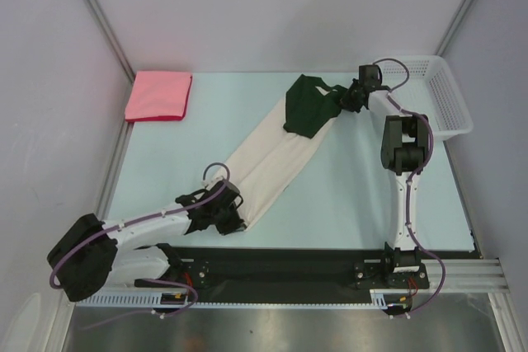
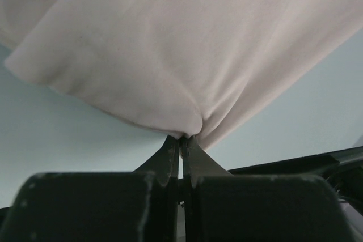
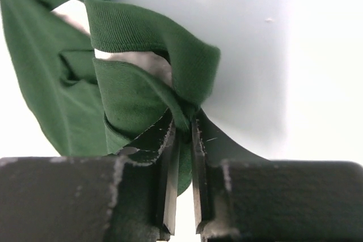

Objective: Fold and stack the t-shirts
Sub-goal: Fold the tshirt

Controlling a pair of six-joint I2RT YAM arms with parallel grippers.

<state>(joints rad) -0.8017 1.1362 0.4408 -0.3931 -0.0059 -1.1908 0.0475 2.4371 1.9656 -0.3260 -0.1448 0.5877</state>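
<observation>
A cream-and-dark-green t-shirt (image 1: 268, 158) is pulled into a long diagonal band across the table, with its green end (image 1: 309, 109) at the far right. My left gripper (image 1: 235, 222) is shut on the cream end near the table's front edge. In the left wrist view the cloth (image 2: 187, 55) bunches right at the left gripper's (image 2: 181, 137) tips. My right gripper (image 1: 342, 100) is shut on a twisted fold of green cloth (image 3: 142, 94), which runs down between the right gripper's (image 3: 184, 120) jaws. A pink-red t-shirt (image 1: 158, 95) lies folded square at the far left corner. No lettering shows.
A white mesh basket (image 1: 441, 96) stands at the far right corner, just behind the right arm. Grey walls close in the table on the left, back and right. A black rail runs along the near edge by the arm bases.
</observation>
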